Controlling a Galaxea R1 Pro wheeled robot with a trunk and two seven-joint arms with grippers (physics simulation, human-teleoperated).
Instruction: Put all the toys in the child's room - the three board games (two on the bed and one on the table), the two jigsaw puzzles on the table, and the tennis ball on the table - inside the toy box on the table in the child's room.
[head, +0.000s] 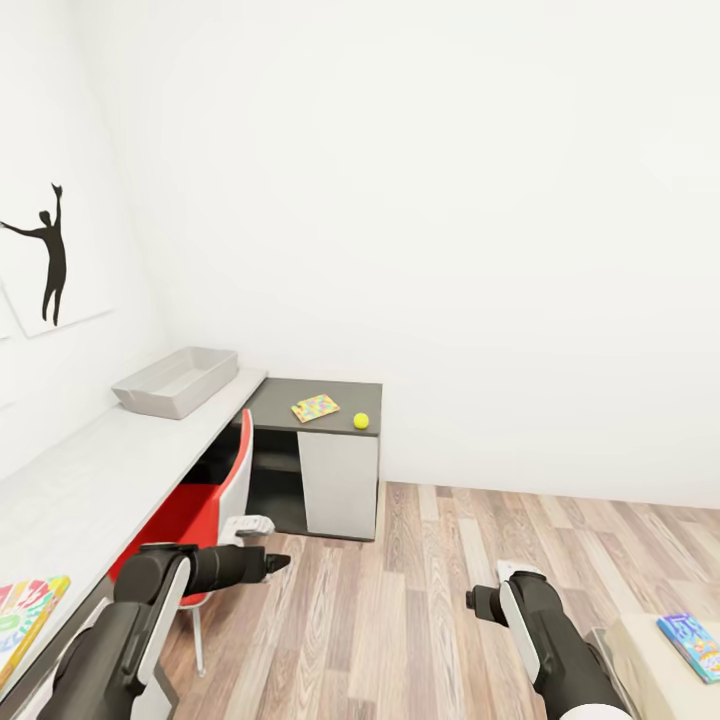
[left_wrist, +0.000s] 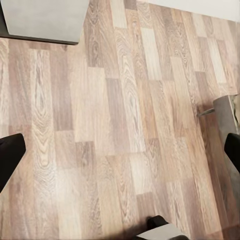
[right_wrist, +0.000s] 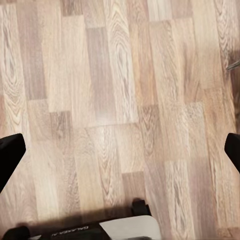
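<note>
Wood-plank floor (head: 450, 600), white walls (head: 450, 200)

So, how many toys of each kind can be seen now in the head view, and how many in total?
Board games: 1, blue, at the picture's lower right.
Jigsaw puzzles: 2, one on the dark desk end, one at the lower left on the table.
Tennis balls: 1, yellow, beside the far puzzle.
Total: 4 toys.
The toy box holds none that I can see.
</note>
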